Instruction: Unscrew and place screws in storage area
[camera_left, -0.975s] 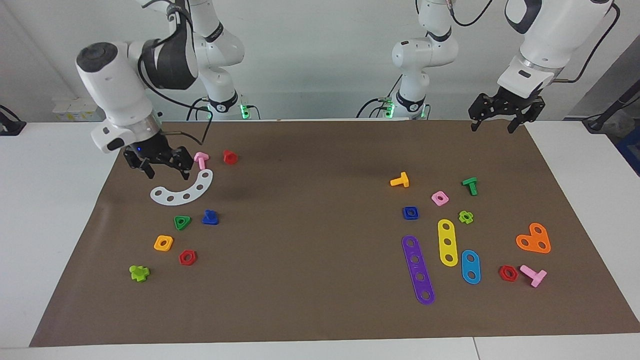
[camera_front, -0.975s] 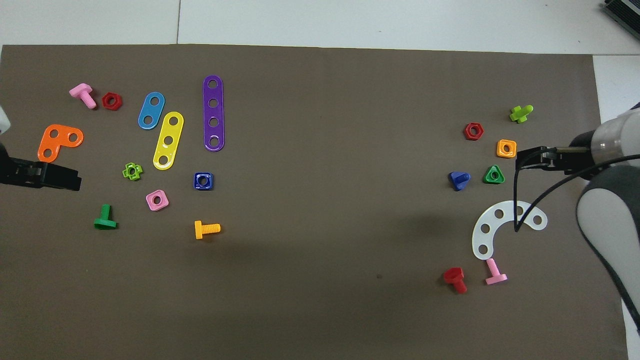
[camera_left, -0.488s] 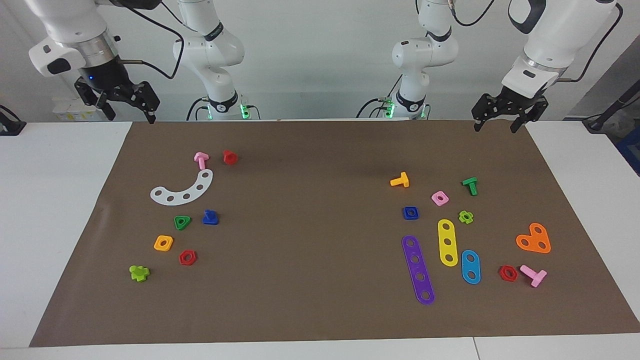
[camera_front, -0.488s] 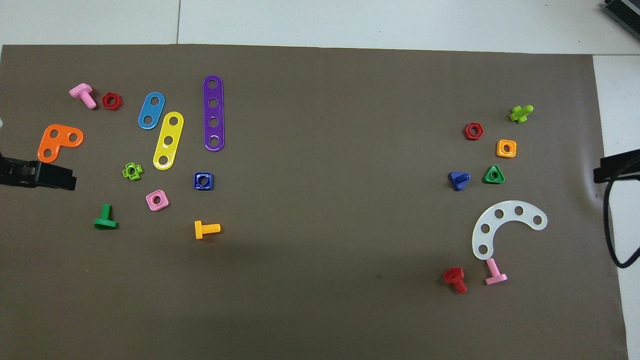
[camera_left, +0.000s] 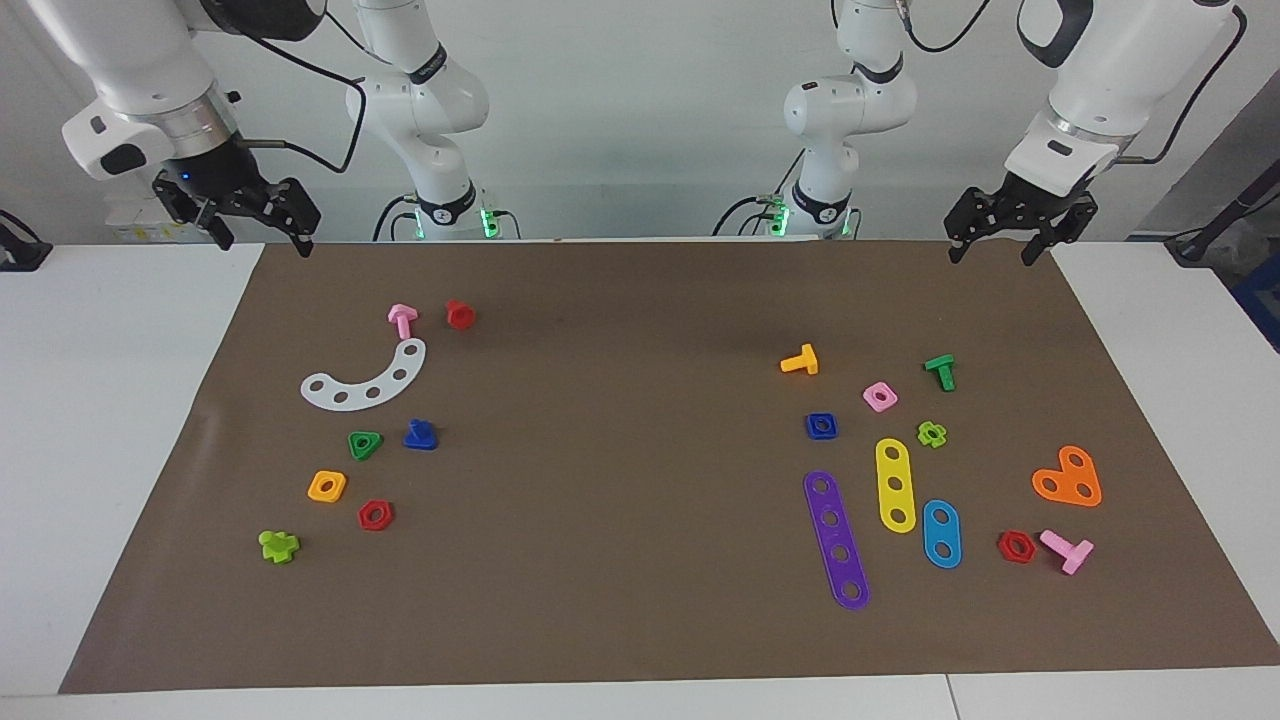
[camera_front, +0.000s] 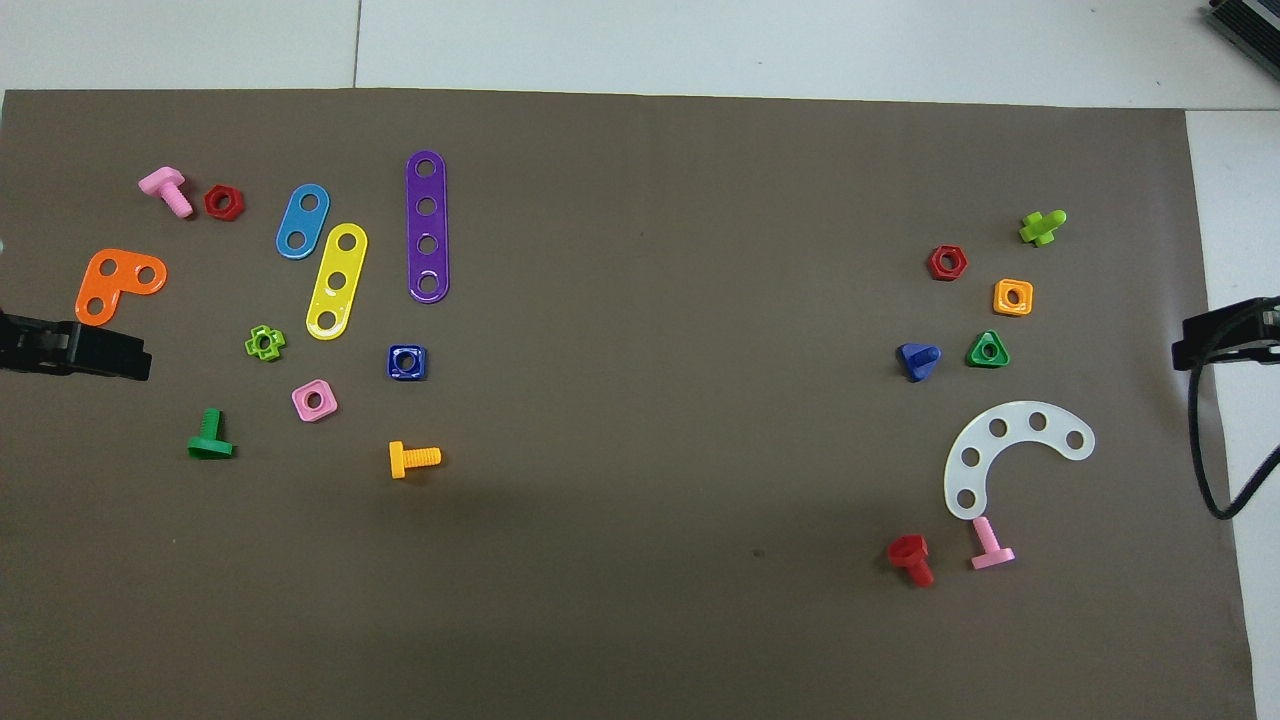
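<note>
Screw (camera_left: 420, 435) is lying beside the white strip (camera_left: 365, 380); right gripper (camera_left: 262, 236) and left gripper (camera_left: 991, 243) are hanging raised over the mat's (camera_left: 640, 620) side edges, fingers apart, holding nothing.

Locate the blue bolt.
The blue bolt lies on the mat toward the right arm's end, beside the green triangular nut, just farther from the robots than the white strip.
</note>
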